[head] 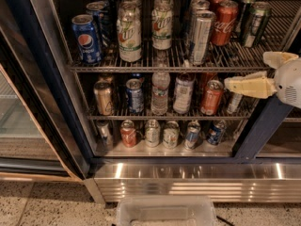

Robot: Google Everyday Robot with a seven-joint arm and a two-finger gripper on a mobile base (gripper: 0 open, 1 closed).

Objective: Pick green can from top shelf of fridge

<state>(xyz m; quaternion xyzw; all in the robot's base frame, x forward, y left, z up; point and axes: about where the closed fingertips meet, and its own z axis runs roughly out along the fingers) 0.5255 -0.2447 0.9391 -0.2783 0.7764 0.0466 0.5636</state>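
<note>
The green can (254, 24) stands upright at the right end of the top shelf (141, 66) of the fridge (261, 132), just right of a red Coca-Cola can (224, 22). The fridge door is open. My gripper (246, 70) hovers at the right edge of the view, outside the fridge, below and in front of the green can at the height of the middle rack. Its cream fingers (249, 85) are spread apart, point left, and hold nothing.
The top shelf also carries a Pepsi can (87, 39), two 7UP containers (129, 36) and a tall silver can (201, 36). The lower racks hold several cans and bottles. A clear plastic bin (164, 211) sits on the floor in front.
</note>
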